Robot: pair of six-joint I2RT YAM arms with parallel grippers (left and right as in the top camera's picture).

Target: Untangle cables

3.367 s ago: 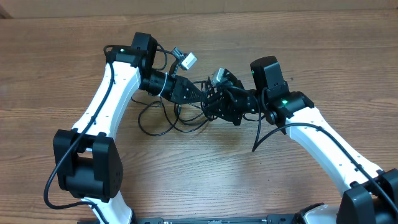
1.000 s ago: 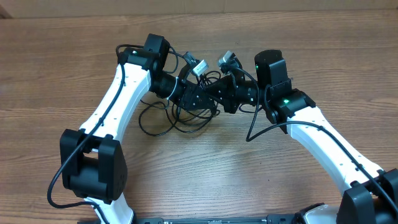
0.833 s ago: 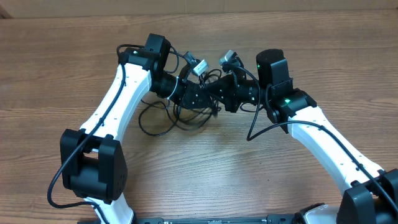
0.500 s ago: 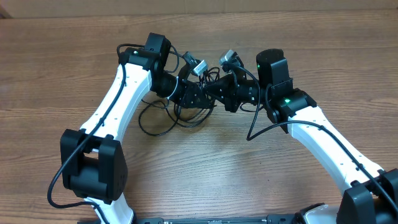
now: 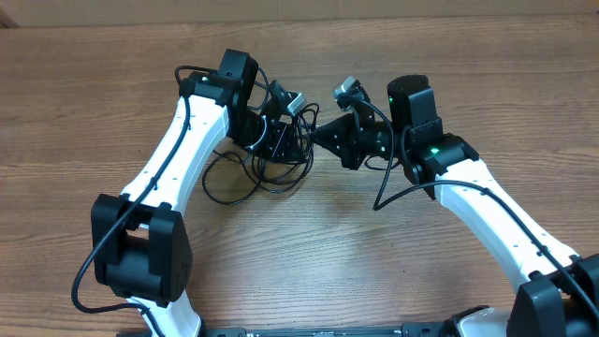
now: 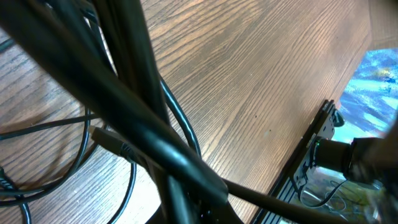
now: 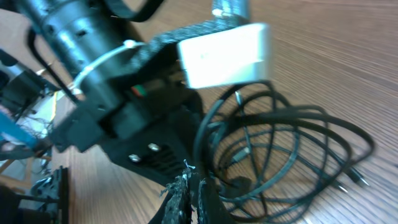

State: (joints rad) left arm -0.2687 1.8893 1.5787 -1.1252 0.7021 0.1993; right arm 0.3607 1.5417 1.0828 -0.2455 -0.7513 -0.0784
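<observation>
Loosely looped thin black cables point(image 5: 276, 176) beside left gripper point(image 5: 295, 145); pinched shut, like right gripper point(image 5: 320, 137); farther apart than before.

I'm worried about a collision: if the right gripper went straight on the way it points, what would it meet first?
Probably the left gripper, close ahead of the right gripper, with the cables bunched around it; exact depth is unclear.

Thin black cables point(image 5: 265, 173) lie looped together, tangled.
</observation>
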